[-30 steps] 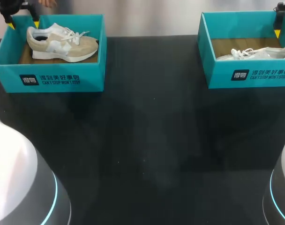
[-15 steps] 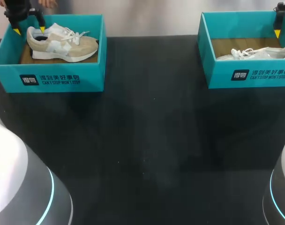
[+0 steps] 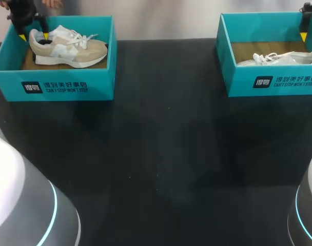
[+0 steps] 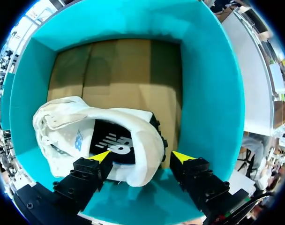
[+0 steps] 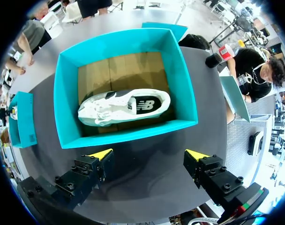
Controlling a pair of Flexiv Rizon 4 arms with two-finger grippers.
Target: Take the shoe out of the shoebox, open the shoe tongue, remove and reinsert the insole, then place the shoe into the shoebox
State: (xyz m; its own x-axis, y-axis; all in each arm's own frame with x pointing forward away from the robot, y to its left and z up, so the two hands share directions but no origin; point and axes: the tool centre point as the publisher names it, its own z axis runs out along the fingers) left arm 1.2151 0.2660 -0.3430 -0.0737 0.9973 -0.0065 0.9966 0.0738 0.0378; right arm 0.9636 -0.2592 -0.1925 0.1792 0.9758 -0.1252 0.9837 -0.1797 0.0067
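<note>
In the shoebox (image 4: 213, 93), the left gripper (image 4: 141, 157) is wide open, holding nothing; it could slip off the heel of the shoe (image 4: 72, 126).

Head view high behind the table (image 3: 161, 154) looking down, left wrist close inside far-left shoebox (image 4: 213, 93), right wrist higher above far-right shoebox (image 5: 67, 103), both boxes shared.

Blackish table (image 3: 161, 154): left shoebox (image 3: 58, 88), right shoebox (image 3: 279, 82)
</note>
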